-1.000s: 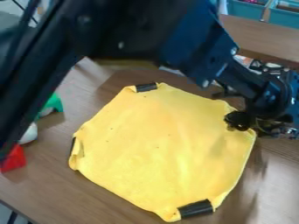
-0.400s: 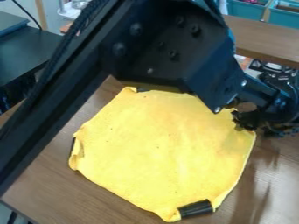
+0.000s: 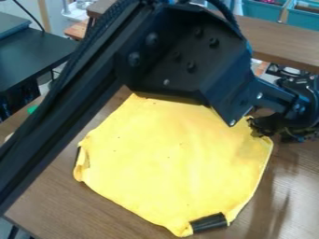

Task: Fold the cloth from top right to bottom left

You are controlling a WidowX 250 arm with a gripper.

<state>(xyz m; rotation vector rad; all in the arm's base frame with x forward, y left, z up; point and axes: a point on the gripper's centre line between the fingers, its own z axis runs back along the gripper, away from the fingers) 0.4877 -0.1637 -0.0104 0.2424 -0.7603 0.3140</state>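
Black arm (image 3: pixel 181 60): has shifted down and to the right in the view since the earliest frame, its bracket now over the top edge of the cloth; since the last frame, only a slight slide to the right.
Pincer (image 3: pixel 257 128): at the cloth's upper right corner, nearly where it was; cannot tell whether it is released, clenched or grasping the corner.
Yellow cloth (image 3: pixel 168 158): on the wooden desk (image 3: pixel 56 200), spread out broadly, its outline unchanged; the upper right is not folded over to the lower left.
Lower black strip (image 3: pixel 209 223): at the cloth's bottom right edge.
Left dark strip (image 3: pixel 77 156): narrow, along the cloth's crumpled left edge.
Green thing (image 3: pixel 32 109): partly hidden, just beside the arm's long link.
Dark table (image 3: pixel 31 58): behind, at upper left.
Teal bins (image 3: pixel 264 11): at upper right, beyond another wooden surface (image 3: pixel 283 41).
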